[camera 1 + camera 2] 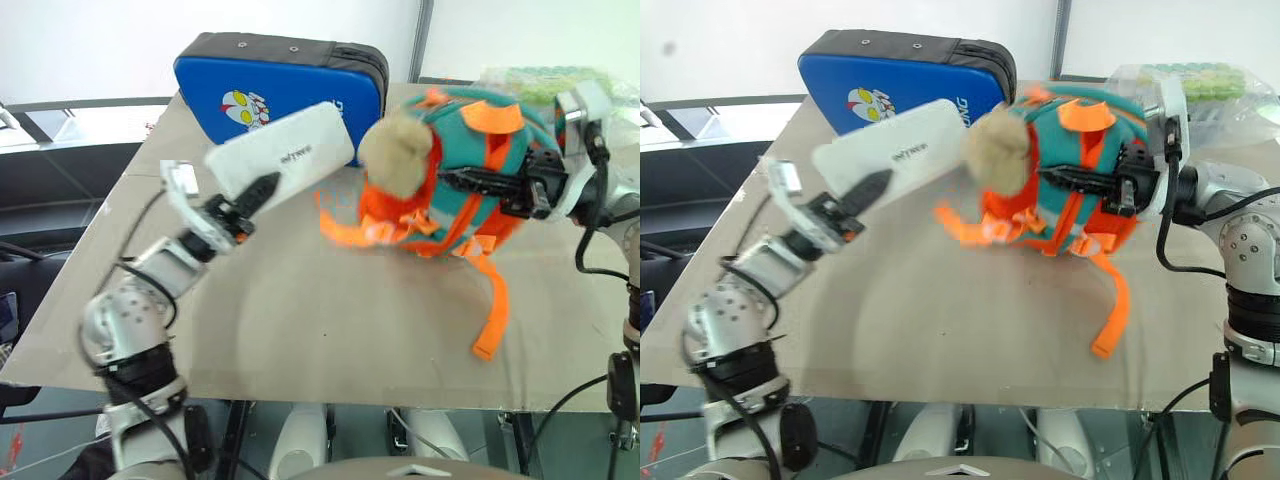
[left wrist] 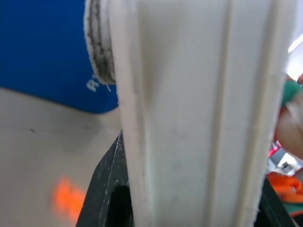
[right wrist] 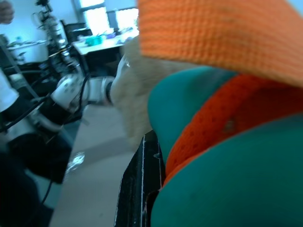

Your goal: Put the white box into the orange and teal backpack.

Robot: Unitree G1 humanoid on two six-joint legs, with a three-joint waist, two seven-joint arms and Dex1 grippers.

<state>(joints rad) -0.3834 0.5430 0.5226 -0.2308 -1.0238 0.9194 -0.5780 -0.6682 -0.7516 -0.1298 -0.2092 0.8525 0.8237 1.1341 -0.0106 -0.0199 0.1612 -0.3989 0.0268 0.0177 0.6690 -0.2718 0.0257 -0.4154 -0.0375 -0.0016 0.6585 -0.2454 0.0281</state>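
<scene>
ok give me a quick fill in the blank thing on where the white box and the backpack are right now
1. The left gripper holds the white box raised above the ____.
2. The right gripper is shut on the orange and teal ____.
3. Behind the box, a ____ zippered case stands on edge.
4. A tan plush animal hangs on the backpack, on the side facing the ____.

Missing words: table; backpack; blue; box

One white box (image 1: pixel 285 160), one backpack (image 1: pixel 470 170), one blue case (image 1: pixel 270 85), one table (image 1: pixel 300 320).
</scene>
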